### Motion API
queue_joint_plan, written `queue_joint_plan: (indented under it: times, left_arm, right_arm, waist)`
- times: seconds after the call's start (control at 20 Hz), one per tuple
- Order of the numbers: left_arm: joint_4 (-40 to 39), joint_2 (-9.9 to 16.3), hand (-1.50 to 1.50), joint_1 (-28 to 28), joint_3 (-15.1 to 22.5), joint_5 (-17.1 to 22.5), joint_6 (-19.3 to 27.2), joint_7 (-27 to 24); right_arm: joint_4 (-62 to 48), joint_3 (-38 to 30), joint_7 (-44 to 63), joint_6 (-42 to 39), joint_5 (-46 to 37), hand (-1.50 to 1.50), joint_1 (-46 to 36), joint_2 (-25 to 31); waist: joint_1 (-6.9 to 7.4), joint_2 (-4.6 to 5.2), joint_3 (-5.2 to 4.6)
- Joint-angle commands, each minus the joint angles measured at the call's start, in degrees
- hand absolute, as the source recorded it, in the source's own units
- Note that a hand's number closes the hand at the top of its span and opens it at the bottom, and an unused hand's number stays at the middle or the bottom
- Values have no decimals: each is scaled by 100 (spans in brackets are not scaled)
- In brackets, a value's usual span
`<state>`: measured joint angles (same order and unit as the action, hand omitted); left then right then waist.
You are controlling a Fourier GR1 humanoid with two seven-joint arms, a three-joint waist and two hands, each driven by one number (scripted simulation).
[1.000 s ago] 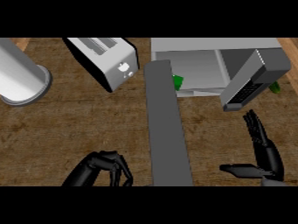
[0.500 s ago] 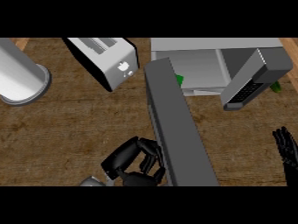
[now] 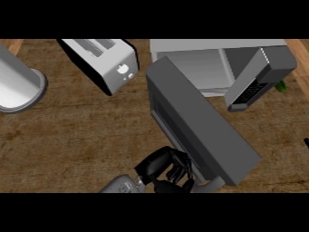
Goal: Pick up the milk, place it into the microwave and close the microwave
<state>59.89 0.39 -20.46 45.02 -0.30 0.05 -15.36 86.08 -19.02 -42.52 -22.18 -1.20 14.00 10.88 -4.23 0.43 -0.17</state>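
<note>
Fingers (image 3: 173,166) of left hand (image 3: 158,168) curled against microwave door (image 3: 200,122); milk hidden

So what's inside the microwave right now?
The microwave cavity shows only pale bare walls and floor where visible. Its door, partly swung across, covers the left part of the opening, so no milk can be seen inside.

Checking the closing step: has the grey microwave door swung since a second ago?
Yes. The grey microwave door has swung toward the microwave's opening, its far edge now covering more of the white cavity, pushed by the left hand.
</note>
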Motion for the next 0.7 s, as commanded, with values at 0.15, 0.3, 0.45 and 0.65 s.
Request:
queue_joint_plan:
  times: [0.15, 0.3, 0.45, 0.65]
  left_arm:
    - [-405, -37, 150, -609, 934, 785, 1506, 184]
    - [-271, -36, 150, -821, 1023, 1155, 1917, 326]
    - [-314, -36, 150, -906, 1088, 1424, 2363, 202]
    - [-130, -37, 150, -1285, 842, 1914, 2640, -9]
  right_arm:
    - [639, -10, 100, -395, 438, -150, -180, 323]
    - [742, -26, 247, -456, 683, -150, -302, 402]
    - [929, 168, 262, -617, 721, -150, -192, 458]
    - [1169, 264, 655, -594, 935, -150, -432, 550]
  waist:
    - [-304, 46, -15]
    - [-455, 70, -20]
    - [-540, 88, -23]
    - [-670, 137, -45]
